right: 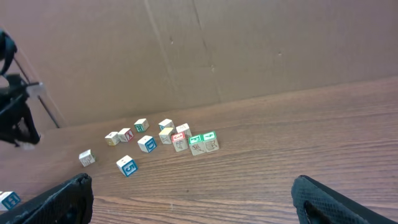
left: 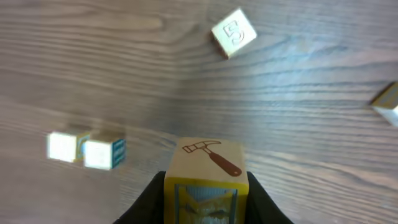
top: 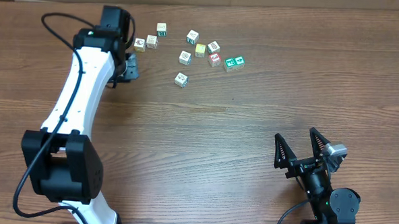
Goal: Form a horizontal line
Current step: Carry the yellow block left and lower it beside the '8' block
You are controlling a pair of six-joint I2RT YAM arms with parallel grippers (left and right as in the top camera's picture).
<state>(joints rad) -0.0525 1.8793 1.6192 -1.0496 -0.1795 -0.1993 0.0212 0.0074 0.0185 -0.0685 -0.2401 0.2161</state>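
My left gripper (left: 206, 202) is shut on a wooden cube (left: 210, 160) with a hammer picture on top and a yellow-framed face. In the overhead view the left gripper (top: 128, 63) is at the far left of the table, and the cube it holds is hidden there. Small picture cubes lie scattered, not in one row: two whitish ones side by side (top: 146, 43), a yellow one (top: 200, 50) and a "5" cube (top: 181, 79). Two green cubes (top: 234, 62) and a red cube (top: 214, 59) sit to the right. My right gripper (top: 296, 135) is open and empty.
In the left wrist view two pale cubes (left: 84, 150) lie at the left, the "5" cube (left: 233, 32) is ahead, and another cube (left: 388, 102) is at the right edge. A cardboard wall (right: 249, 43) stands behind the table.
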